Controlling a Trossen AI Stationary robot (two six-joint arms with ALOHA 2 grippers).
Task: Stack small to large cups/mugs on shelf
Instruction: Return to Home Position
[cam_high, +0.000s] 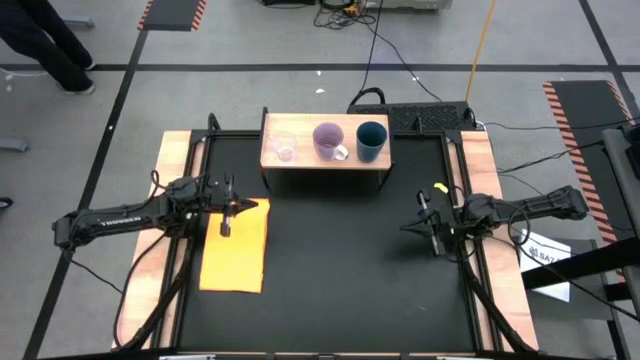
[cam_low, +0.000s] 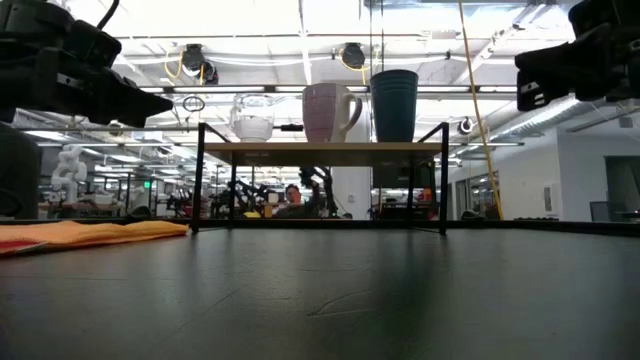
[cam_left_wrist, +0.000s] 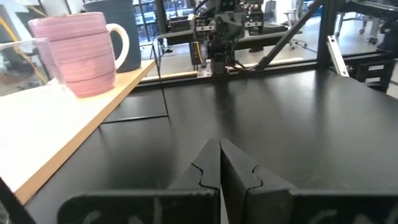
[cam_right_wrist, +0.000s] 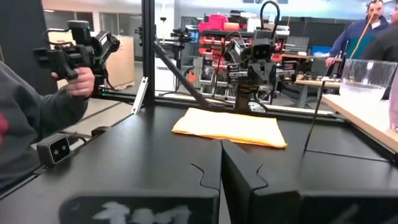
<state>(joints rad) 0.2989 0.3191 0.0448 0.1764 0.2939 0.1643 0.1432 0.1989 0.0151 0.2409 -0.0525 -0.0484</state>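
Near left: flat yellow-orange mat (cam_high: 235, 255) on black counter (cam_high: 340, 280). Mid-counter, left gripper (cam_left_wrist: 219, 152) hangs over mat's far edge, right gripper (cam_right_wrist: 221, 149) opposite at right side. Both jaws closed, nothing held. Far centre, light-wood shelf on thin black legs (cam_high: 305, 160) carries, left to right, tiny clear glass cup (cam_high: 283, 146), light purple mug (cam_high: 328, 140), dark teal-blue cup (cam_high: 371, 141), all upright, apart. Risk, imo: left arm is near shelf's left leg; a wide swing on retract could jolt it & tip the glass. Counter matte, wood rails at sides. Beyond: lab benches, bright ceiling lights, a person's hand (cam_right_wrist: 78, 79) holding a camera rig.
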